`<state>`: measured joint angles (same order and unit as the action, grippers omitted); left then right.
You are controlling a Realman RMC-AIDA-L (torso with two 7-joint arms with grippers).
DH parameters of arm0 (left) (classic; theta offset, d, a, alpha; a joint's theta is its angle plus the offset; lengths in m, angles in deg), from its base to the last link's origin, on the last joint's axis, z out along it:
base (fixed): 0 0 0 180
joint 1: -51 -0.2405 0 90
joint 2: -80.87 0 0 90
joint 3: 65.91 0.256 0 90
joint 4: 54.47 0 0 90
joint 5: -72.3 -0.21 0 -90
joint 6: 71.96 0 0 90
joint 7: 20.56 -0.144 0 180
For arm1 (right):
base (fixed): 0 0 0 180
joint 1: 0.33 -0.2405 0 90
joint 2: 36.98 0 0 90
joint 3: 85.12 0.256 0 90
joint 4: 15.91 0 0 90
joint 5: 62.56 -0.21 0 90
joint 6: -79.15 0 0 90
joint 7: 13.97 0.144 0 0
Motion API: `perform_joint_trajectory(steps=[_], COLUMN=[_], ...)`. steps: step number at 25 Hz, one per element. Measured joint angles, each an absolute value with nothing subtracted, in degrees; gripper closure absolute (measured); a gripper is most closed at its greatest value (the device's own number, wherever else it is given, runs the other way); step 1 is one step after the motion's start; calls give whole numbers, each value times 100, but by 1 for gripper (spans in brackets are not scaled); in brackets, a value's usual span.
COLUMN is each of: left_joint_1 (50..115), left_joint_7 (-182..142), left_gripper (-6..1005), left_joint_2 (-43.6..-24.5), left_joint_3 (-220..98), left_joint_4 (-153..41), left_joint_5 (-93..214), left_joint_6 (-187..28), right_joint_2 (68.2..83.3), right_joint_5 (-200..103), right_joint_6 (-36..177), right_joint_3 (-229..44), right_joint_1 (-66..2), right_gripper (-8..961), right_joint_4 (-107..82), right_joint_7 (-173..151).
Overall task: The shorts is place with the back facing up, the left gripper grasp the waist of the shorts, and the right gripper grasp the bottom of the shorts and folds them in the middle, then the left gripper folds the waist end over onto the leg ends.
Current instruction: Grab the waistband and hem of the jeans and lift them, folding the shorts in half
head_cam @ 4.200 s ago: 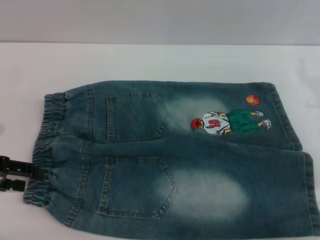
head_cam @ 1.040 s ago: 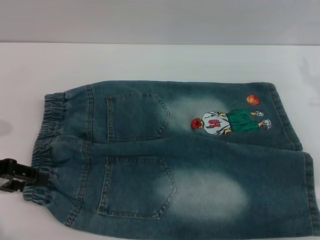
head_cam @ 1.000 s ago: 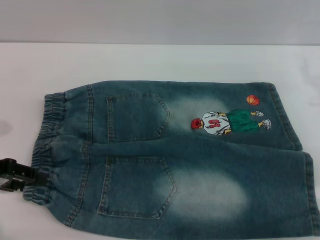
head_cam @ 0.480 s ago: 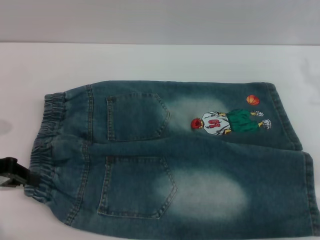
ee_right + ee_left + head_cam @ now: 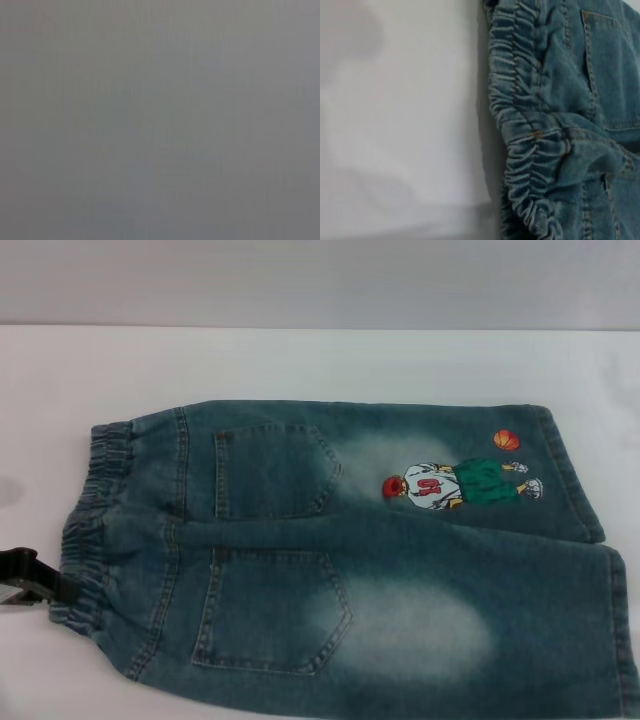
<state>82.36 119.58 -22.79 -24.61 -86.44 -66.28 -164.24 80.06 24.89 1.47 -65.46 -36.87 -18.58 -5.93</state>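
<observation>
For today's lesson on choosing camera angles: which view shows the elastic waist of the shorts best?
The left wrist view: the waist of the shorts runs down its middle close up, with every pucker and seam visible. The head view shows the whole waist smaller, with the left hand at its near end. The right wrist view shows only plain grey, no shorts.

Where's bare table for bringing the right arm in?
Bare table runs beyond the far edge of the shorts, and a strip beyond the leg hems. The waistband side is crowded: the left gripper sits there.
</observation>
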Motion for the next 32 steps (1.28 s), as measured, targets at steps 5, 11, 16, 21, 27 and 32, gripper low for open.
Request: perform_joint_trajectory(steps=[5, 11, 16, 21, 27, 32], left_joint_1=[8165, 8081, 8070, 8074, 8092, 8107], left_joint_7=[11884, 11746, 11692, 11682, 11652, 11631], left_gripper=[955, 954, 954, 954, 954, 954], left_joint_2=[-2319, -2383, -2427, -2438, -2465, -2494], left_joint_3=[-2663, -2917, -2925, -2926, -2927, -2927], left_joint_4=[-8646, -8647, -8646, -8646, -8646, -8646], left_joint_5=[-6586, -6578, -6575, -6576, -6576, -6576], left_joint_6=[-16204, -16088, -16057, -16047, -16041, -16048], right_joint_2=[7993, 7845, 7582, 7521, 7300, 7064], right_joint_5=[2487, 2551, 2559, 2562, 2598, 3380], right_joint_6=[345, 324, 13, -548, -1019, -1698], right_joint_3=[-6533, -6994, -8447, -10205, -11703, -12479], right_joint_1=[-3766, -3778, -3763, -3778, -3779, -3925], right_gripper=[372, 372, 372, 372, 372, 372], right_joint_4=[-1479, -888, -414, 596, 1241, 1828], right_joint_7=[444, 2635, 4508, 5840, 6763, 7791])
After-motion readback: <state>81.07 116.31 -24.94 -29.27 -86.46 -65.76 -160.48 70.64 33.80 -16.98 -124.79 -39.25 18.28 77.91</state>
